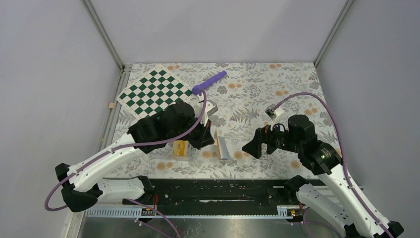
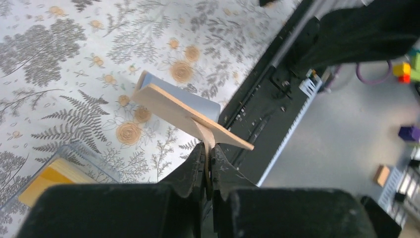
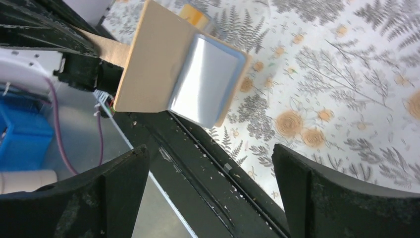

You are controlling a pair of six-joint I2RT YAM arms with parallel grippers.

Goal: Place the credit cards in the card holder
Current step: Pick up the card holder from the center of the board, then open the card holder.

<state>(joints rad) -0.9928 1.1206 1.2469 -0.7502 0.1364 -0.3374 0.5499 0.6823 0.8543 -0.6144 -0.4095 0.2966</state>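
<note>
the card holder (image 2: 188, 111) is pinched by its tan strap in the fully closed left tool (image 2: 208, 154) and is held up edgewise over the floral counter (image 1: 282, 94). it is partly unfolded, with its light blue inside turned toward the right arm. whether its lower edge touches the counter cannot be told. the right tool (image 3: 210, 156) is spread wide with nothing gripped, near the holder but apart from it. the orange-yellow credit cards (image 2: 44, 183) are seen inside a clear case (image 2: 86, 153) on the counter, just beside the left tool.
</note>
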